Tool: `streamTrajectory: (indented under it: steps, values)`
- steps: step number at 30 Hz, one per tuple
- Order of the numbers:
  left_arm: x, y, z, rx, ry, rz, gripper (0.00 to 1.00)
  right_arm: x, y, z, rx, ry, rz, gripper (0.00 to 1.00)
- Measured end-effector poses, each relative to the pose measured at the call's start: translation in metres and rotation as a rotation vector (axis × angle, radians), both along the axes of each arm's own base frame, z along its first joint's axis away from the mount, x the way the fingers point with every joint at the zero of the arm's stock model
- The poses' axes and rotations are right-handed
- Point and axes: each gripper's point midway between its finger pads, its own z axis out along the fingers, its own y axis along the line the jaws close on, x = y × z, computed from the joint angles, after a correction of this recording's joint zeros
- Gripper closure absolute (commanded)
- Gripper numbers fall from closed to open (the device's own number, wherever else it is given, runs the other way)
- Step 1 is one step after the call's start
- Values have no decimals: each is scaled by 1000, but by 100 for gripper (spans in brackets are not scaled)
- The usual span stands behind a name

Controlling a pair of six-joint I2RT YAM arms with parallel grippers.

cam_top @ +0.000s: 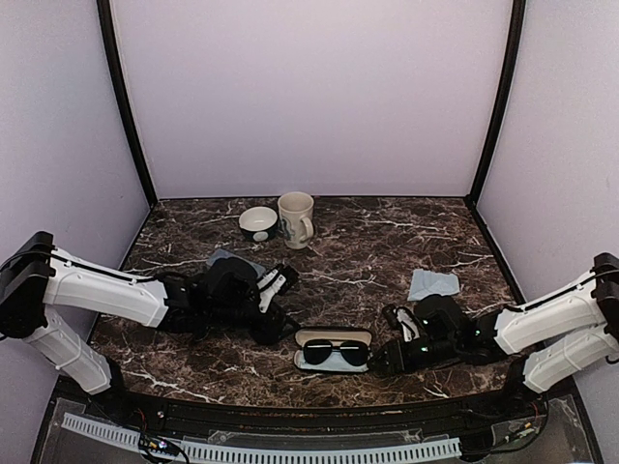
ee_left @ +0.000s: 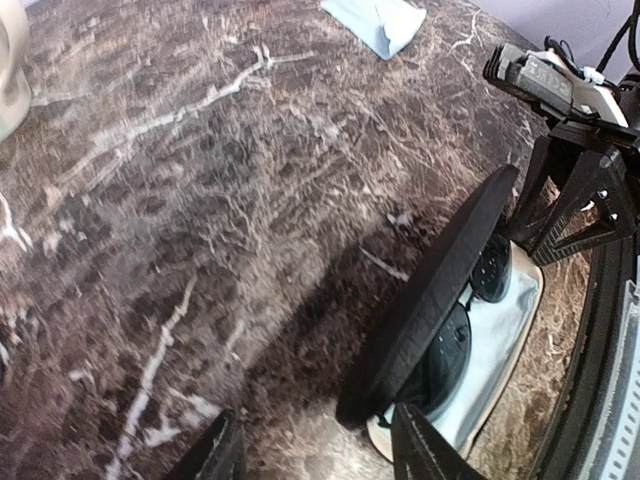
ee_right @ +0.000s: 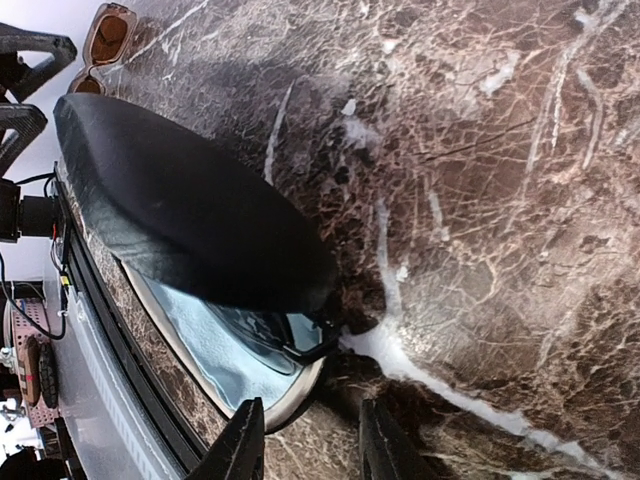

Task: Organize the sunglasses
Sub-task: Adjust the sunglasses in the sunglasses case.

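Flagging risks. Black pair [cam_top: 336,354] lies lenses-up in the open case [cam_top: 360,336] at the tabletop's [cam_top: 387,242] near edge. Brown pair [ee_right: 108,35] sits loose on the marble beyond the case's far end, close to the left arm.

Left hand [ee_left: 318,425]: fingers apart, bare marble between them, case end just ahead. Right hand [ee_right: 310,410]: fingers a narrow gap apart with the case's rim between them. Can't tell whether they clamp it or only bracket it.

What could go wrong:
- Lid [ee_left: 440,290] stands half raised. A nudge from either side could drop it on the glasses before they sit flat, pinching a thin arm or a lens against the rim.
- Case sits on smooth marble. A push from one end likely slides or spins it, possibly toward the near edge, unless the other hand braces it.
- A squeeze on the rim alone could tip the case and spill the black pair.
- Both hands crowd one small case, so finger-to-finger contact is a real risk.
- Brown pair blends into the marble and lies near the left arm, so a sweep could knock or drag it.
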Motion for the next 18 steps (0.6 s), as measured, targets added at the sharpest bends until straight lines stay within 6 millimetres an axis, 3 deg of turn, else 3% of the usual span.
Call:
streamTrajectory:
  steps: [10,18]
  values:
    - [-34,-2,-13,21,139,-10,52,-5,6,-1,20,-12,24,67]
    - [-39,-4,-11,12,149,-21,53,-6,9,-1,29,-18,33,67]
